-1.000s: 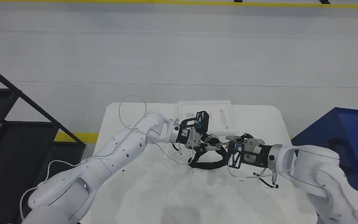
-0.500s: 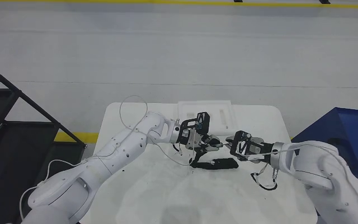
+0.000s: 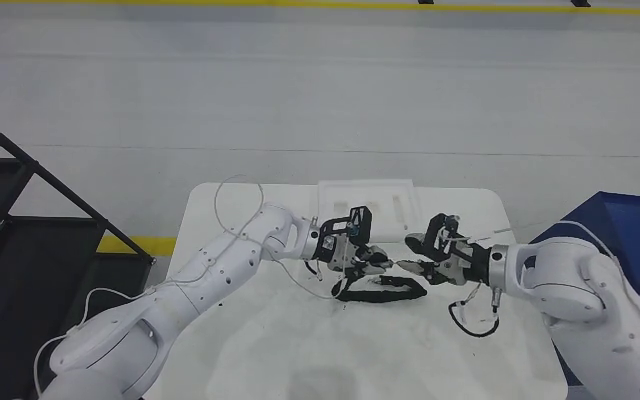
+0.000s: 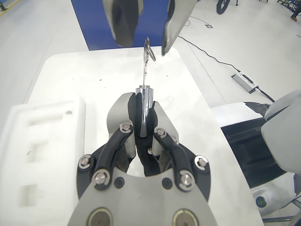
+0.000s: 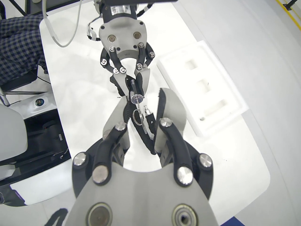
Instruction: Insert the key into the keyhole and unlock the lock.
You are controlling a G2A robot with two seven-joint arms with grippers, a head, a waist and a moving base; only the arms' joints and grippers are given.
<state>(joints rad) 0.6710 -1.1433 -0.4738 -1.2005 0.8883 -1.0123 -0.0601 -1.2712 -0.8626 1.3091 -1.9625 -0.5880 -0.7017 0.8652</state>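
1 key [image 4: 145, 68] stuck in 1 lock [image 4: 146, 99], left gripper [image 4: 142, 102] clamping the lock; right gripper [image 5: 143, 105] just let go, fingers apart.

The lock cylinder [image 4: 146, 102] is polished chrome metal, mirror-glossy. The key [image 4: 145, 66] at its end is duller silver metal. The left gripper [image 4: 144, 109] clamping the cylinder has matt grey fingers lined with black rubbery pads [image 4: 138, 109]. Beside the cylinder, the foam tray [image 4: 44, 118] is white, matt and grainy. The table [image 4: 94, 76] is smooth white.
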